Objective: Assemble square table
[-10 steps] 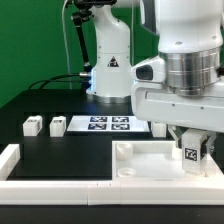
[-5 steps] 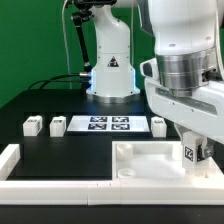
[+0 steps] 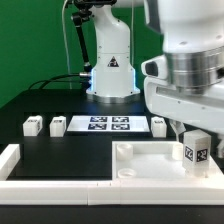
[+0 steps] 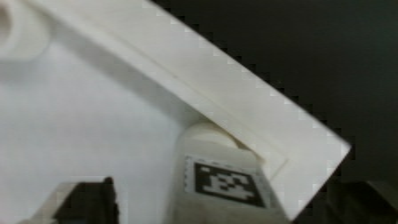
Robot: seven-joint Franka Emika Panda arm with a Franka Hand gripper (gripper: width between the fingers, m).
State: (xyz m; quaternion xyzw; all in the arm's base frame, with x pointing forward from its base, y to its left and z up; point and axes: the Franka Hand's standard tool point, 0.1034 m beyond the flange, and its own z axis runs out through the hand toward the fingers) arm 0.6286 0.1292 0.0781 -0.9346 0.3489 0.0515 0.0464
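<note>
Exterior view: arm is the biggest thing and hangs over the tabletop's corner on the exterior view's right. Its base stands well behind the tabletop. Black table lies under everything.

Tabletop is a white square tray with its raised rim up. It lies flat on the table, low in the exterior view and toward its right. The wrist view shows one rim corner close up.

Rail is long and white. It runs along the table edge on the tabletop's near side and turns up on the exterior view's left, well apart from the tray there.

Marker board lies flat behind the tabletop, apart from it.

Gripper is over that same tabletop corner with jaws spread. In the wrist view the gripper has one dark finger standing clear of the corner leg, with a gap between. The other finger is too blurred to judge contact.

Corner leg stands upright inside the tabletop, tucked against the rim corner, tag facing out. The wrist view has it touching the rim. Cannot tell if it sits in a hole.

Two loose legs sit behind the tabletop toward the exterior view's left, near each other. Another leg sits just behind the tabletop's far rim, beside the marker board.
</note>
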